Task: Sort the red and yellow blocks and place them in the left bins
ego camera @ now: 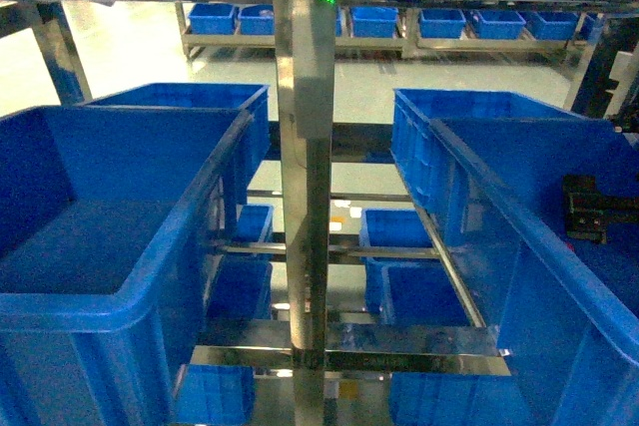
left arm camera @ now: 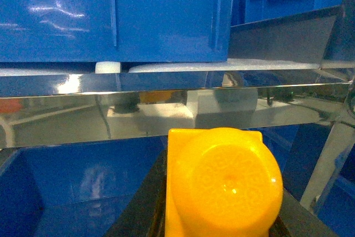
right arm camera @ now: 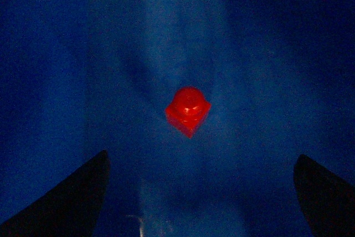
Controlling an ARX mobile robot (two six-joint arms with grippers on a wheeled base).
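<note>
Blue plastic crates fill the head view: one large left bin (ego camera: 120,236) at 9 o'clock and a matching right crate (ego camera: 559,246) at 3 o'clock, separated by a polished steel upright (ego camera: 308,167) at centre. Smaller blue crates (ego camera: 439,22) line a far shelf at 12 o'clock.

In the left wrist view, the orange-yellow block (left arm camera: 222,184) sits at 6 o'clock, stud end toward the camera, clenched in the left gripper (left arm camera: 219,215), whose dark fingers (left arm camera: 141,203) flank it. A steel rail (left arm camera: 166,109) crosses the middle, with a blue crate wall (left arm camera: 111,15) above it.

In the right wrist view, the red block (right arm camera: 188,111) lies stud up at centre on a blue crate floor (right arm camera: 266,54). The right gripper (right arm camera: 202,192) is released: its fingertips (right arm camera: 72,198) stand wide apart at 7 and 5 o'clock, clear of the block.
</note>
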